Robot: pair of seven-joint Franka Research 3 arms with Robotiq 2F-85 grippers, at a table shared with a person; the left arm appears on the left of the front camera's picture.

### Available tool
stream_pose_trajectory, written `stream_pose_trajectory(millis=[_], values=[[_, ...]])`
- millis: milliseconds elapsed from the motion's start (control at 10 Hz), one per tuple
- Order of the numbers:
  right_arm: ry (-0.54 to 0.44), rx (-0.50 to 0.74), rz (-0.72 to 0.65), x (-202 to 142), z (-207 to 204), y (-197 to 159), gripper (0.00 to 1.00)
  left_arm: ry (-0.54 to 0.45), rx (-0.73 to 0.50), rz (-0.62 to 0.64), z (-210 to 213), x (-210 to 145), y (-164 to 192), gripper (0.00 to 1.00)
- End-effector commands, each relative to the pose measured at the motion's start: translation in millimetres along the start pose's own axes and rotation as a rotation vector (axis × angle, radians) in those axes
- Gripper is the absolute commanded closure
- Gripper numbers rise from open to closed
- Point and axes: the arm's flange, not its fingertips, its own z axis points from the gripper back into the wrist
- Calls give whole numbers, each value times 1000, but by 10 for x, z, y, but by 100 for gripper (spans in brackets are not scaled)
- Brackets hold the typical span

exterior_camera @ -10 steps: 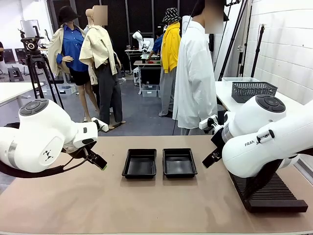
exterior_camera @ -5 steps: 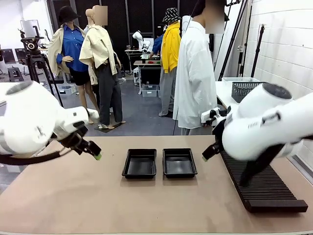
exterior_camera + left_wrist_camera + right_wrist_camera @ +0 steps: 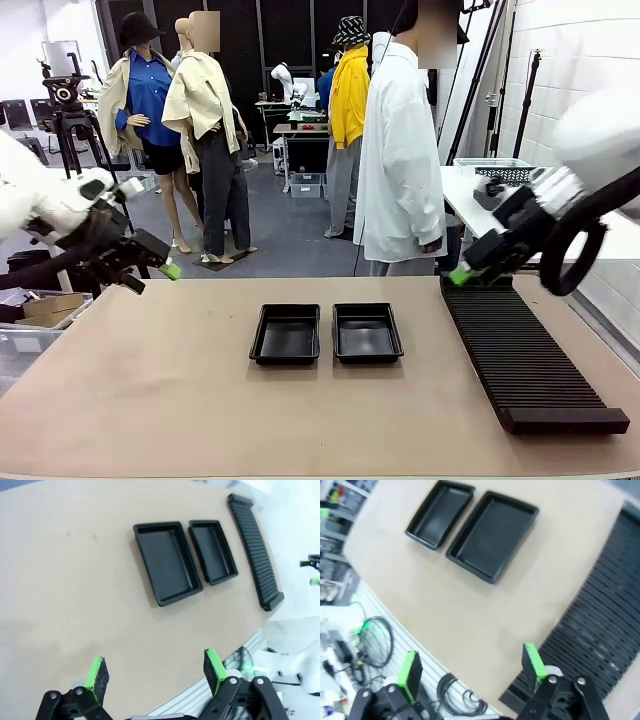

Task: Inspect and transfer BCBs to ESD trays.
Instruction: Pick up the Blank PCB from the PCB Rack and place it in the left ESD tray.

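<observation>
Two ESD trays (image 3: 288, 338), shallow, black and glossy with sloped raised rims, are lying side by side on the tan table (image 3: 180, 400), their floors showing bare. The left gripper (image 3: 155, 669) is hovering above the table with its fingers (image 3: 97, 674) spread wide, holding and touching nothing. The trays are sitting well beyond its fingertips. The right gripper (image 3: 471, 666) is also hanging wide open and gripping nothing. The trays are lying far ahead of its fingers (image 3: 533, 661), and a long ribbed black rack (image 3: 590, 625) is running to the right of the trays.
</observation>
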Motion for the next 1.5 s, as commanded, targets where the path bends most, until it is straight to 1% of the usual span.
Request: stream_pose_trajectory(millis=[0,200,300,400,600,800,900,1100,1200,1300,1400], values=[[-16,85,-49,-48,106,-413,0,-35,-185,82,77,-34,385,0],[-159,296,-61,-360,480,-815,0,-115,-345,169,303,-181,849,0],[-239,378,-59,-542,628,-978,0,-164,-418,222,415,-290,1072,0],[-308,442,-65,-697,718,-1127,0,-209,-460,265,532,-390,1257,0],[-429,568,-90,-990,838,-1406,0,-268,-554,309,679,-508,1505,0],[-527,655,-78,-1171,900,-1575,0,-286,-634,314,729,-520,1663,0],[-535,687,-74,-1202,871,-1602,0,-295,-692,309,713,-531,1737,0],[-522,702,-61,-1163,851,-1609,0,-297,-741,274,671,-532,1779,0],[-533,695,-58,-1150,875,-1596,0,-303,-747,267,662,-508,1775,0],[-554,661,-29,-1178,909,-1537,0,-341,-698,228,686,-555,1774,0],[-509,695,-82,-1215,808,-1580,0,-277,-730,295,660,-564,1727,0]])
